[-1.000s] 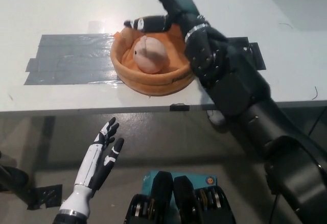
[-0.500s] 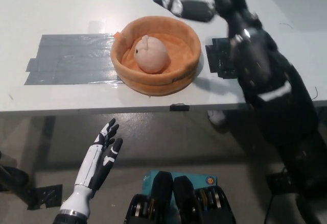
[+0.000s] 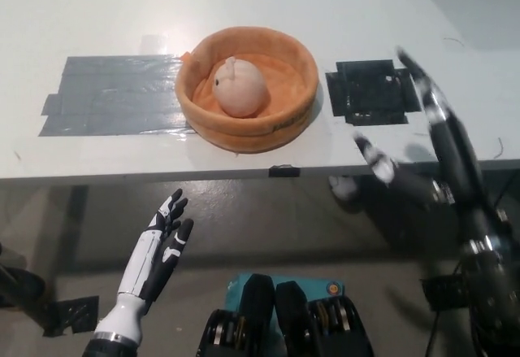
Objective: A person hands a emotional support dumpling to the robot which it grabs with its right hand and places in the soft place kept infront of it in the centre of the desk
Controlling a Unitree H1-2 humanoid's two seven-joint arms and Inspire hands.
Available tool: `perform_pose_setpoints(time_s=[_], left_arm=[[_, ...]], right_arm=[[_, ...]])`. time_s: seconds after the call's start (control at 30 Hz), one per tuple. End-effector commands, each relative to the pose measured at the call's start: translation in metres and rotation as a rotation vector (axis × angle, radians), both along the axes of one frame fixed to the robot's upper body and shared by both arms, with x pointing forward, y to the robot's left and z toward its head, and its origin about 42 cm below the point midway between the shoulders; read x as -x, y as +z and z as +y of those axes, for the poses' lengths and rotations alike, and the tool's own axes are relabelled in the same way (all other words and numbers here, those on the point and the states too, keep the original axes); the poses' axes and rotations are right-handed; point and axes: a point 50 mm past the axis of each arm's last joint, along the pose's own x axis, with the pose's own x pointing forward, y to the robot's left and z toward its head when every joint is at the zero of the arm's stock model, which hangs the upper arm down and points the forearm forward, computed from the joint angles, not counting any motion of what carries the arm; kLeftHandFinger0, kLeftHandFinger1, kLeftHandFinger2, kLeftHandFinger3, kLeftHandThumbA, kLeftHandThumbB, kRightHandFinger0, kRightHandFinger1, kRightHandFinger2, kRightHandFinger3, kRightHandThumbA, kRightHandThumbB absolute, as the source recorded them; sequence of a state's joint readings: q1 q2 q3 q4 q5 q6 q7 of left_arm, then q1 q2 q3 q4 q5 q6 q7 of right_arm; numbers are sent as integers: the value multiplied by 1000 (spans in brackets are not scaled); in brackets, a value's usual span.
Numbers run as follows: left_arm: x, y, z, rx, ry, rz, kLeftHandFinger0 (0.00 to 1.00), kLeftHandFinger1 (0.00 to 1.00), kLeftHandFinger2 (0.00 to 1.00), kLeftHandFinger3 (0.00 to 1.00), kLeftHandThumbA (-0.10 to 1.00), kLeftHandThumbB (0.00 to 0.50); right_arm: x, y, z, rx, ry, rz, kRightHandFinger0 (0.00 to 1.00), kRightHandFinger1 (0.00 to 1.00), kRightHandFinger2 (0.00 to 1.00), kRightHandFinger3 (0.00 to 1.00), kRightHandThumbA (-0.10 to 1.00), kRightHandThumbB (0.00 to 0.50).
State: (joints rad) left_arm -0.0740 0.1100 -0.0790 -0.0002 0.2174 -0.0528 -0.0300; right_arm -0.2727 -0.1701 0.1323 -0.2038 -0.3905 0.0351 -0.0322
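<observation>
Placement done: right hand [image 3: 422, 141] is withdrawing, released and spread.
Dumpling [image 3: 240, 88] is sitting in the orange cushion [image 3: 280, 125] mid-worktop (left hand [image 3: 158, 247] is idling open, near left).

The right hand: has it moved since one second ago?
Yes. The right hand has pulled back from over the orange basket to the desk's near right edge, past the black tape patch.
</observation>
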Motion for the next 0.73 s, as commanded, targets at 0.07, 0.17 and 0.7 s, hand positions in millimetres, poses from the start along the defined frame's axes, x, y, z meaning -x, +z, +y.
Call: perform_pose_setpoints(time_s=[0.07,0.17,0.7], left_arm=[[-6,13,-1,4,-17,-59,1000,1000,1000,1000,948,63],[-7,12,-2,13,-18,-58,1000,1000,1000,1000,945,66],[-7,19,-5,-22,-36,-86,1000,1000,1000,1000,926,54]], right_arm=[[-3,-35,-15,-50,-17,33,1000,1000,1000,1000,712,241],[-7,-59,-19,-56,-29,91,1000,1000,1000,1000,725,230],[-6,-115,-11,-12,31,246,1000,1000,1000,1000,712,227]])
